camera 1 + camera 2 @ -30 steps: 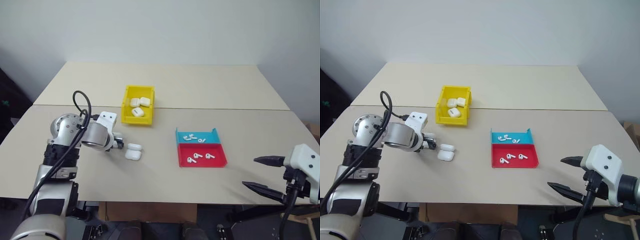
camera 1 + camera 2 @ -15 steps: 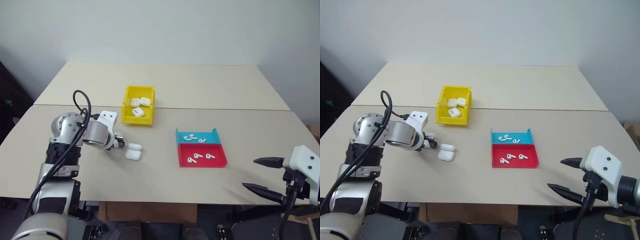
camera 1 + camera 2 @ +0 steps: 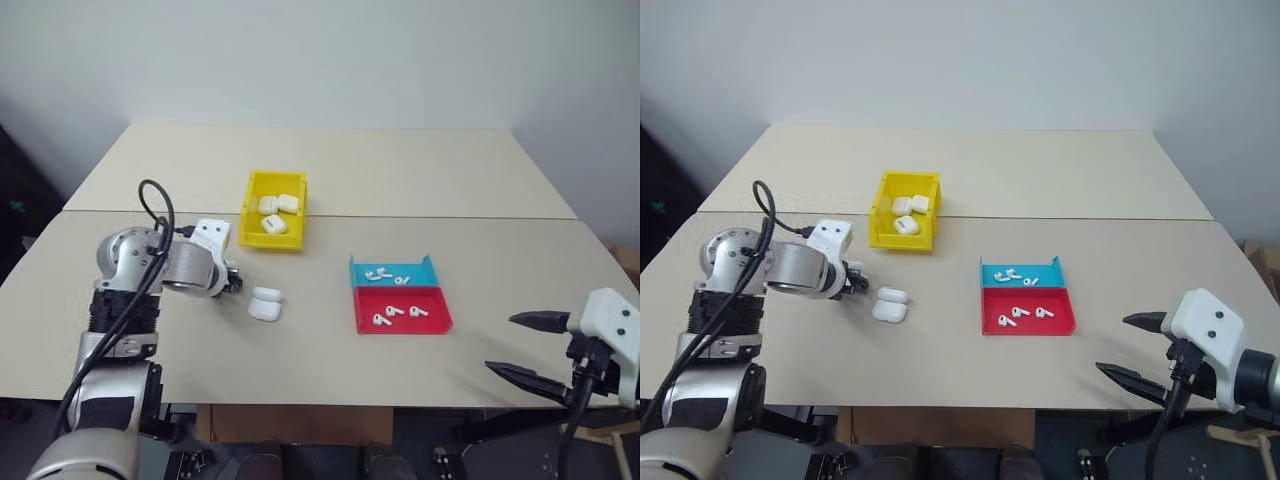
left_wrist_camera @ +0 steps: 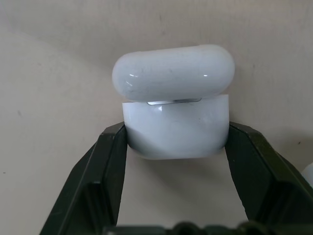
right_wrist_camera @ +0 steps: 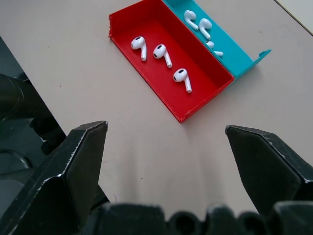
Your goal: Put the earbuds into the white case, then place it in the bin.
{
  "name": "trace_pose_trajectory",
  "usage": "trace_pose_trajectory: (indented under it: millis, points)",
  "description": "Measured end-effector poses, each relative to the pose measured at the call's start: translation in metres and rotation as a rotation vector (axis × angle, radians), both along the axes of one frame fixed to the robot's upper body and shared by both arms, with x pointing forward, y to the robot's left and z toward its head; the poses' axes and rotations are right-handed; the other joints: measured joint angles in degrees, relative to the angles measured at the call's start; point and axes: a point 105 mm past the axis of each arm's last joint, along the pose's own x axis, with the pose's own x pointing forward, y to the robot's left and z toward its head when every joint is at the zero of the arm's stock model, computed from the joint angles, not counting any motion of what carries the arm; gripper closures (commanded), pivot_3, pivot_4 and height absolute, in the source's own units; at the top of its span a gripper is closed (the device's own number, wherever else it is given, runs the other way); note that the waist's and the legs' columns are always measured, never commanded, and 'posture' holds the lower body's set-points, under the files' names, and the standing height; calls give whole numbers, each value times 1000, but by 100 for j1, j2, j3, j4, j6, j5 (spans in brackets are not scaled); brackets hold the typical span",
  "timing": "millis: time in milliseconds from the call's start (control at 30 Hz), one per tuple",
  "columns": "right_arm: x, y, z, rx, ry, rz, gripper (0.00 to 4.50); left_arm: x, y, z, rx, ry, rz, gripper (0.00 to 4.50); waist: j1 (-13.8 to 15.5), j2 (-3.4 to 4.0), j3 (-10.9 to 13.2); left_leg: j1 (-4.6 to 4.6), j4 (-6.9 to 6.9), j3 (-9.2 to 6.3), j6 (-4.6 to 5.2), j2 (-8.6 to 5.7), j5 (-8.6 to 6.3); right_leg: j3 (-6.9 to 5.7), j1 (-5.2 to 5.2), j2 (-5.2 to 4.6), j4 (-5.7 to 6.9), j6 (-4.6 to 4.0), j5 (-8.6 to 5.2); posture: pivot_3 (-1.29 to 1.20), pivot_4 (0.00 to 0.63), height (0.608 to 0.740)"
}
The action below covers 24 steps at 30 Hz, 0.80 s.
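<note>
The left end effector (image 4: 176,142) is clamped on the white case (image 4: 176,128), one black finger on each side of the case's lower body, with the hinged lid standing open above it. In the head views this case (image 3: 266,303) sits on the beige worktop (image 3: 300,340), left of centre and nearer than the bin (image 3: 273,212). The yellow bin lies further back, holding three more white cases. To the right, a shallow blue tray (image 3: 392,273) and a shallow red tray (image 3: 402,309) sit touching, blue behind red. The earbuds (image 5: 161,61) lie in both: three in the red tray, and what looks like three or four in the blue one. The right end effector (image 3: 520,345) hovers at the near right with its fingers spread wide, empty.
</note>
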Motion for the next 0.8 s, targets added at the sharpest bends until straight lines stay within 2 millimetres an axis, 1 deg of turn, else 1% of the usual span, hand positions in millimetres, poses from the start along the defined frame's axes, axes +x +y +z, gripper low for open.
trace_pose_trajectory:
  millis: [33,133,233,267,333,400,433,533,600,633,667,733,800]
  points:
    - [1,0,1,1,-3,-2,0,1,2,5,-23,-17,10,1738,0,0,0,0,0,0,0,0,0,0,0,0,0,0,0,0,150,740]
    - [2,-1,2,2,-11,-6,0,1,10,29,-98,-125,28,1738,0,-2,1,0,-1,-1,0,0,0,0,0,0,0,0,0,0,150,740]
    - [5,-1,7,2,-35,0,0,-10,13,55,-99,-267,-62,1738,-35,-3,1,2,-3,1,-18,2,-3,3,0,0,-2,1,0,0,150,740]
    - [7,-1,8,3,-43,0,0,-17,12,63,-101,-321,-110,1738,-49,-3,1,2,-5,3,-20,2,-4,5,-2,0,-3,1,0,0,150,740]
    - [9,-4,10,2,-51,-5,0,-31,4,72,-139,-403,-237,1738,-57,-3,1,3,-8,3,-26,3,-1,4,-2,0,-4,0,0,0,150,740]
    - [13,-4,13,-5,-69,5,0,-44,-13,80,-203,-496,-396,1738,-43,-3,1,4,-8,5,-41,4,7,2,0,1,-4,-2,1,0,150,740]
    - [13,-4,14,-9,-75,10,0,-46,-17,81,-219,-513,-435,1738,-28,-2,1,5,-8,5,-43,4,9,2,2,1,-4,-3,2,0,150,740]
    - [19,-1,21,-29,-105,41,0,-52,-30,89,-259,-689,-562,1738,-1,0,0,9,-8,9,-43,7,10,2,6,4,-12,-10,6,0,150,740]
    - [22,1,27,-53,-122,68,0,-54,-35,92,-299,-835,-640,1738,10,8,-5,6,-8,13,-42,7,10,4,5,3,-19,-14,7,0,150,740]
    - [23,3,31,-76,-136,94,0,-59,-44,92,-343,-933,-718,1738,17,9,-6,-1,-8,13,-39,12,8,2,5,6,-26,-15,8,0,150,740]
    - [24,7,35,-97,-150,125,0,-63,-50,89,-362,-980,-790,1738,17,8,-5,-6,-8,14,-35,15,6,2,3,9,-31,-16,9,0,150,740]
    - [29,17,43,-120,-186,185,0,-67,-60,76,-344,-980,-920,1738,15,7,-5,-10,-8,14,-28,16,3,2,1,9,-34,-15,9,0,150,740]
    - [33,23,46,-123,-208,216,0,-72,-68,70,-357,-1031,-977,1738,13,8,-5,-11,-6,16,-21,17,-1,3,0,8,-38,-13,10,0,150,740]
